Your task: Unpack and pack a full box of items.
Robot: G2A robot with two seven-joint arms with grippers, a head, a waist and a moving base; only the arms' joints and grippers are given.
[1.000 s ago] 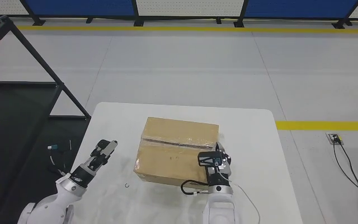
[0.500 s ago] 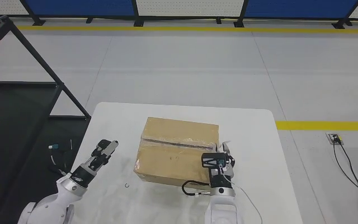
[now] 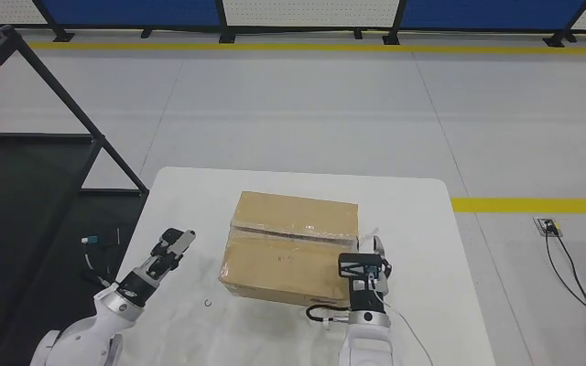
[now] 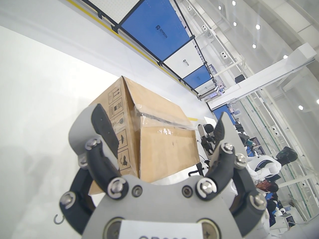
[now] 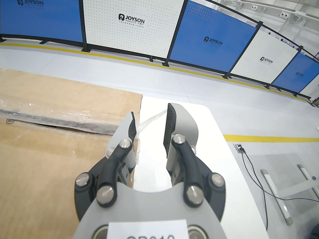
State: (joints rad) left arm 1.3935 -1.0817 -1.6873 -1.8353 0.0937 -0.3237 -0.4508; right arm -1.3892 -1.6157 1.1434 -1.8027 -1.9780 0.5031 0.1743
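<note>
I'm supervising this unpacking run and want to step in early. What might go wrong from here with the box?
1. The clear tape strip hanging off the cardboard box end is thin. The open right gripper beside it may miss it or tear it.
2. The left gripper is open and apart from the box, so nothing braces it. A pull on the tape could drag the box across the table.
</note>
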